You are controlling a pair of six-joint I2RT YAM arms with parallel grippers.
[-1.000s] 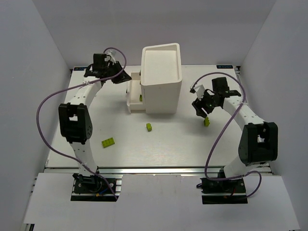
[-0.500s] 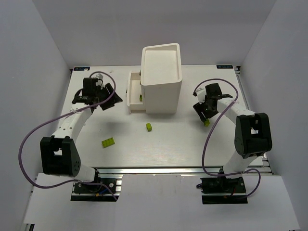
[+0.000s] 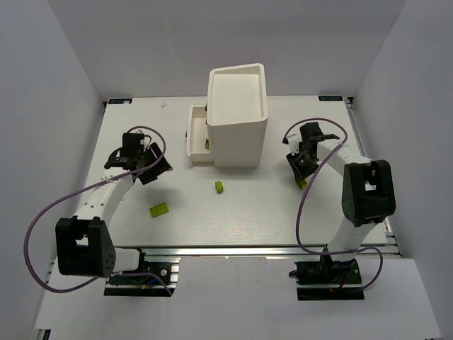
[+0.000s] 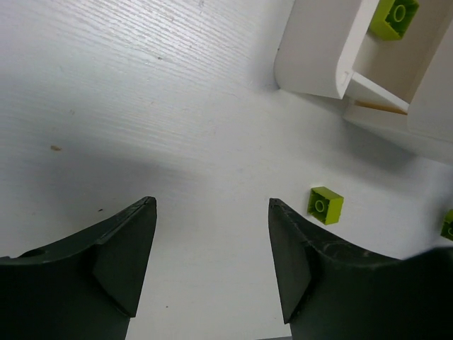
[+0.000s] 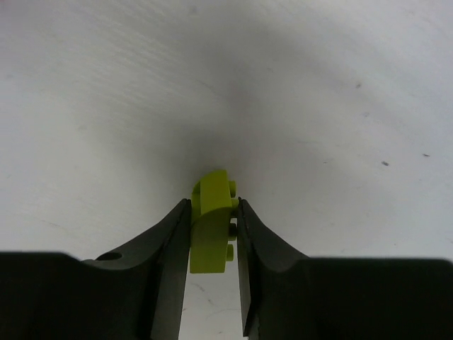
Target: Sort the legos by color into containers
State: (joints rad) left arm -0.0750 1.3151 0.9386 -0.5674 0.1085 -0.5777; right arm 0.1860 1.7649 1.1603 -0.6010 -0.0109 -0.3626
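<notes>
Right end effector (image 5: 212, 205) is gripping a lime lego (image 5: 209, 241) near the desk's (image 3: 248, 212) right edge; left end effector (image 4: 210, 205) is hovering open.

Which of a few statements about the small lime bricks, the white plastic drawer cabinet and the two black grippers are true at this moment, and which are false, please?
1. The right gripper is shut on a lime yellow-green studded plastic brick. True.
2. The left gripper holds a brick. False: its jaws stand open and empty over the white table.
3. A lime brick lies in the pulled-out white drawer. True.
4. The two loose bricks between the arms are purple. False: the small square brick and the longer flat brick are both lime yellow-green.
</notes>
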